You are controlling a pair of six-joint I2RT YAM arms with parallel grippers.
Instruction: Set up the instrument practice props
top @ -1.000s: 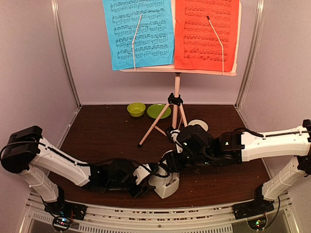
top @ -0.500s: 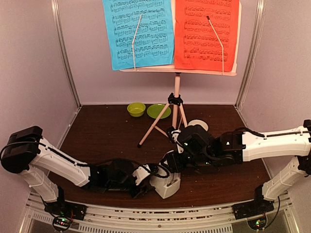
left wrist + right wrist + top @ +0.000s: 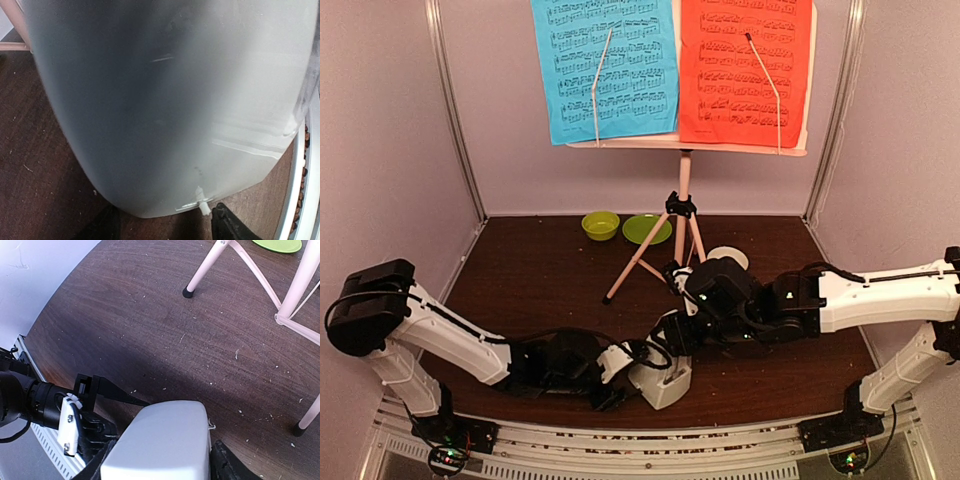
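- Change over the last second: the white pyramid metronome [image 3: 662,384] has crept slightly toward the right edge of the worktop. The left arm's shoulder has lifted a little, its gripper has opened and shifted slightly, and everything else has stayed put.
- Position: the metronome sits close to the near edge, about midway along it, between the left gripper [image 3: 618,371] and the right gripper [image 3: 672,340].
- Meaning for the task: the music stand [image 3: 684,190] is already up at the back centre, with the blue page [image 3: 605,65] and red page [image 3: 745,65] resting on it. You can judge the metronome to be the last prop still being placed, and the small drift suggests a fine adjustment rather than a carry.
- Right gripper: in the right wrist view its fingertips press both flanks of the white body, so read it as grasping the metronome.
- Left gripper: in the left wrist view the fingers straddle the small white key on the body, but they do not clamp it.
- Views compared: only the top view shows the pages. The right wrist view shows a left finger [image 3: 117,394] lying against the metronome's side, with the tripod feet well apart from it. In the left wrist view the metronome fills the frame, so it hides whether the base sits flat.
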